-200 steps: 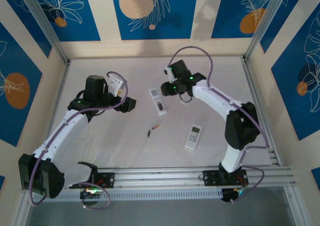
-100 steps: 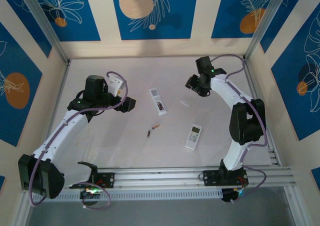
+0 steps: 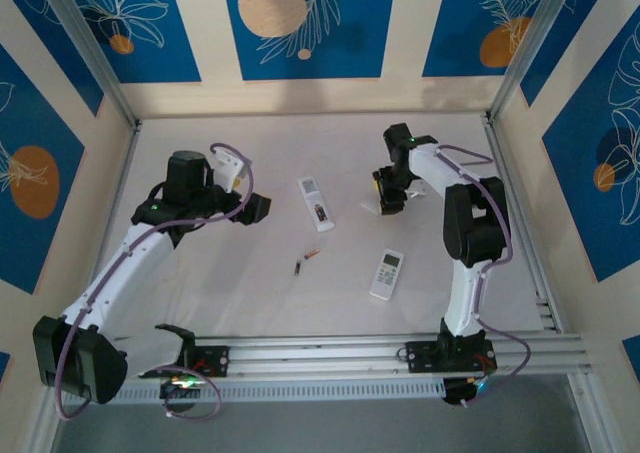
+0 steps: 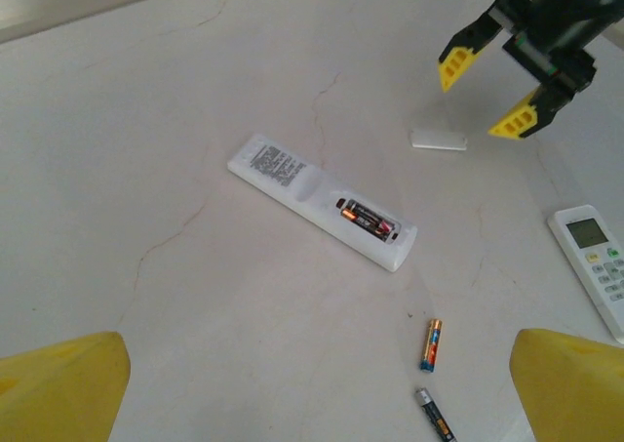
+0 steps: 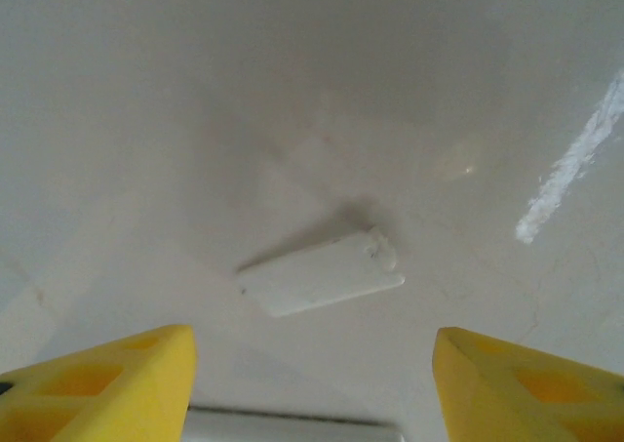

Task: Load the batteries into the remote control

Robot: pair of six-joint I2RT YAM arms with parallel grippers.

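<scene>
The left gripper [image 3: 260, 210] hangs spread wide and empty. A white plastic remote control [image 4: 322, 200] lies face down with two dark cylindrical batteries [image 4: 368, 219] in its open bay. Two loose batteries [image 4: 431, 344] lie near it. The right gripper [image 4: 483, 96], jaws apart, hovers over a small white plastic cover [image 5: 322, 284].

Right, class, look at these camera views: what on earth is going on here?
A long white remote control lies face down with its compartment open. Dark gold-ended batteries sit inside; two more lie loose on the white table. The right gripper hovers open above the small white battery cover, touching nothing. The left gripper hangs open and empty. A second white remote lies face up nearby.
</scene>
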